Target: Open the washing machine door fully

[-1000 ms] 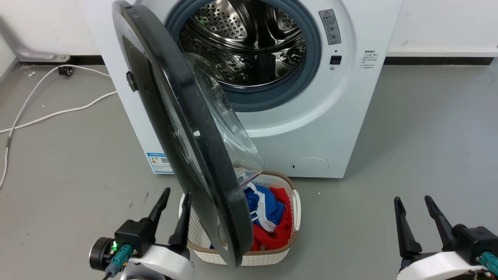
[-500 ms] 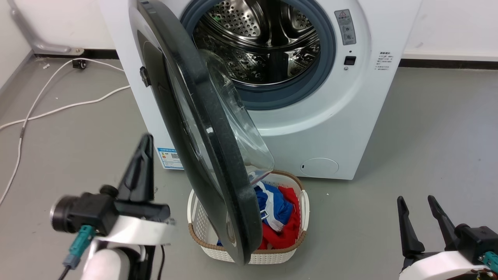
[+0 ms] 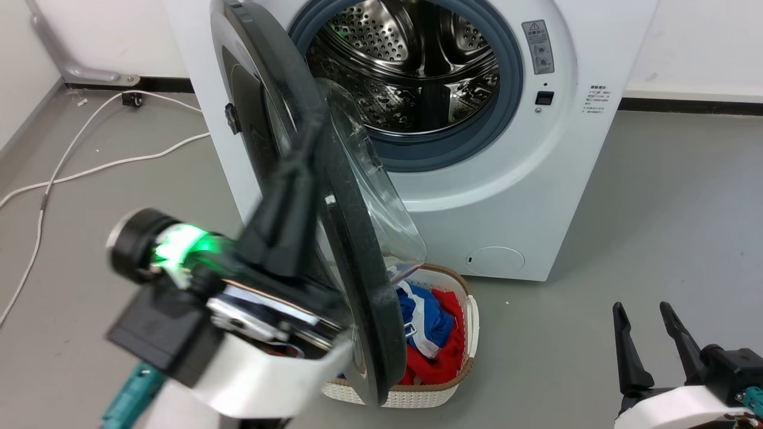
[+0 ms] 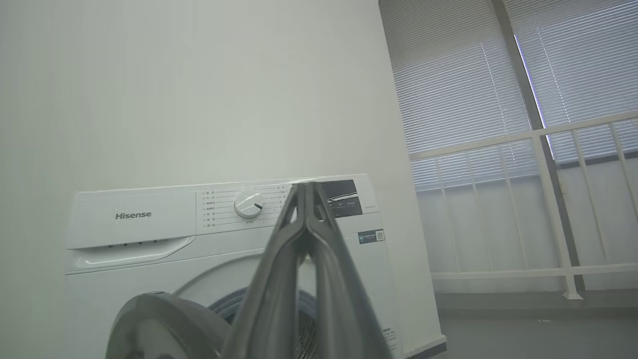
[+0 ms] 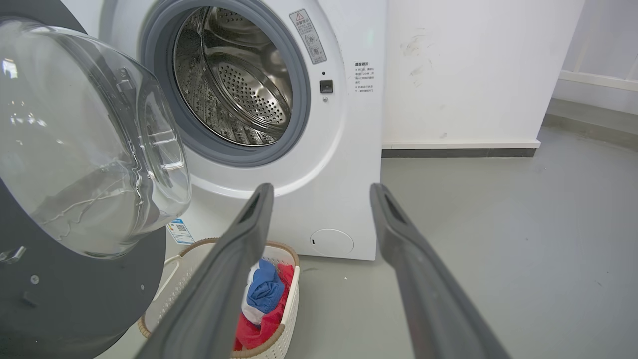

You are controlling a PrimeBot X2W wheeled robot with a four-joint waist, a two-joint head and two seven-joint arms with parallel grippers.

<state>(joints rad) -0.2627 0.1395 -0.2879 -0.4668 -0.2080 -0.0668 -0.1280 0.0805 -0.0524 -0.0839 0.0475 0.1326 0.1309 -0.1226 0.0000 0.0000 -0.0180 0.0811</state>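
The washing machine door [image 3: 357, 250] stands about half open, edge-on in the head view, its clear glass bowl [image 3: 372, 190] facing the steel drum opening [image 3: 417, 77]. My left gripper [image 3: 309, 136] is raised and blurred in front of the door's black rim, fingers pointing up. In the left wrist view this gripper [image 4: 305, 185] is shut with nothing in it, and the door's rim [image 4: 159, 324] sits low on the left. Whether it touches the door I cannot tell. My right gripper [image 3: 641, 307] rests low at the right, open [image 5: 321, 189], well away from the glass bowl [image 5: 84, 139].
A white laundry basket [image 3: 472, 316] with red and blue clothes [image 3: 429, 333] sits on the floor under the door's lower edge. White cables [image 3: 89, 167] trail over the grey floor at the left. A wall stands behind the machine.
My left arm has risen from the lower left up to the door's rim, and its fingers have gone from open to shut. The camera has shifted slightly. The door and the right gripper have stayed put.
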